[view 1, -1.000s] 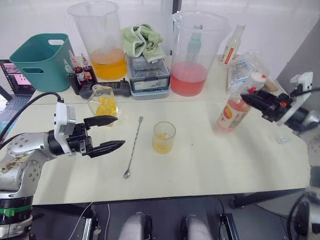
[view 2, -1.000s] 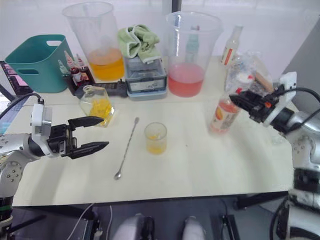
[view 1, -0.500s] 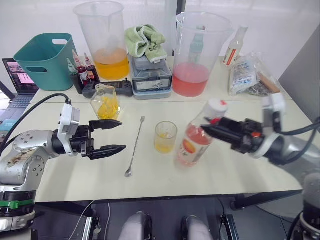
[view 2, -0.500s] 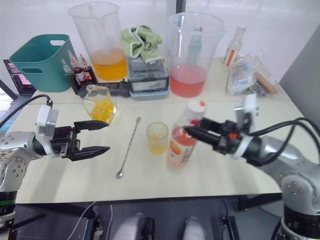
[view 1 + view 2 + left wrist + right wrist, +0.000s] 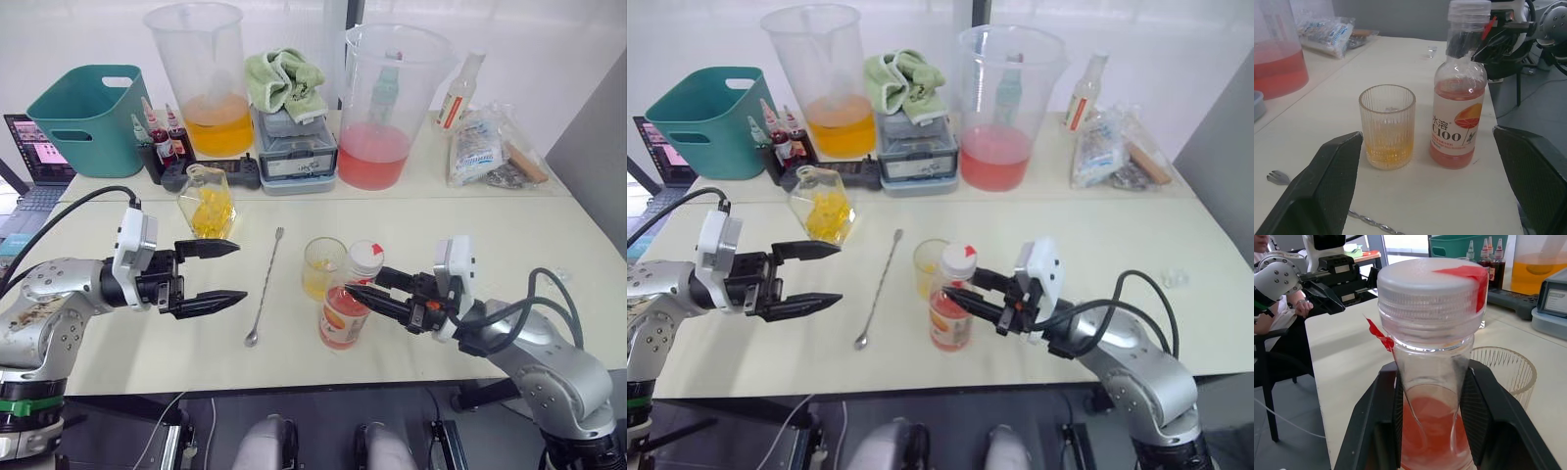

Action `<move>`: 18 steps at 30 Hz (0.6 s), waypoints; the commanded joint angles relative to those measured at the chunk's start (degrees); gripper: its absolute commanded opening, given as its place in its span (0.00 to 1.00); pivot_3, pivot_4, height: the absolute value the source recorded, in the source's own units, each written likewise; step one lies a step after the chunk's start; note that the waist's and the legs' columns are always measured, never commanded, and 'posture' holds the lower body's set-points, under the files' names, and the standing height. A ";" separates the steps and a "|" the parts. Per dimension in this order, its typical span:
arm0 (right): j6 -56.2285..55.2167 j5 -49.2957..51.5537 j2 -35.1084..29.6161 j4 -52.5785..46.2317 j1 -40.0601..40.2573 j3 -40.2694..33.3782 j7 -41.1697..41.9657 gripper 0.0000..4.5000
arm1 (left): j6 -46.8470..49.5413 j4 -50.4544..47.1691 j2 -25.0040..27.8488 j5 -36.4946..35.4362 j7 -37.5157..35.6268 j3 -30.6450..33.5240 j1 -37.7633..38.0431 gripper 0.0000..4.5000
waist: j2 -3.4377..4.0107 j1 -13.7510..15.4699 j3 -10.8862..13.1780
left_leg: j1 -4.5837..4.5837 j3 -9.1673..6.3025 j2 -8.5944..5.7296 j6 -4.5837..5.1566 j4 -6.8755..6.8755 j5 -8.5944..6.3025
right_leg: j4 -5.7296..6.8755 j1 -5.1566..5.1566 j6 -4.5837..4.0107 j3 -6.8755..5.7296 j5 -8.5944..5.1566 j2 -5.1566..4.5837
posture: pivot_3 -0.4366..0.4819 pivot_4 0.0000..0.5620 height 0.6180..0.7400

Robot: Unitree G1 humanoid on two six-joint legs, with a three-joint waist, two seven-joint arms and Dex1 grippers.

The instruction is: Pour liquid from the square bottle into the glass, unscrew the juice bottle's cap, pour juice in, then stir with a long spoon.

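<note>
White-capped juice bottle [image 5: 345, 311] clamped in right fingers [image 5: 364, 291]; left fingers [image 5: 227, 273] spread wide, empty

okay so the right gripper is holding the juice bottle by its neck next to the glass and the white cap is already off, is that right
Not quite: the cap is still screwed on the juice bottle, as the right wrist view shows. The rest holds: the right gripper clasps the bottle's neck, and it stands beside the glass.

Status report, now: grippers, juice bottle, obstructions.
Left gripper open, empty. Right gripper shut on juice bottle, upright beside glass, cap on. Long spoon flat on table, nothing blocking.
</note>
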 commanded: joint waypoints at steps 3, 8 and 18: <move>-0.45 -1.17 -0.72 -0.58 0.85 1.16 0.14 0.48 | 0.61 -2.15 1.15 -1.31 0.10 1.61 -0.51 1.00 | -0.03 0.05 -0.02 | 0.00 -0.03 0.00 -0.02 0.03 0.01 | -0.01 0.01 -0.01 0.00 -0.01 0.00 | 0.48 0.27 0.99; -2.51 -2.51 -3.30 -0.04 0.21 1.14 3.69 0.86 | 0.64 -2.42 0.92 -0.96 0.37 1.25 -0.48 1.00 | -0.04 0.04 -0.03 | 0.00 -0.04 0.00 -0.02 0.03 0.00 | 0.00 0.01 -0.02 0.01 -0.01 0.00 | 0.48 0.27 0.99; -10.04 -3.05 -14.70 22.41 -17.11 2.48 34.78 1.00 | 0.49 -3.19 0.82 -0.59 0.85 1.18 -0.50 1.00 | -0.06 -0.10 -0.01 | 0.00 -0.02 0.03 0.05 0.11 -0.02 | -0.02 0.02 -0.03 0.00 -0.01 0.02 | 0.48 0.27 0.99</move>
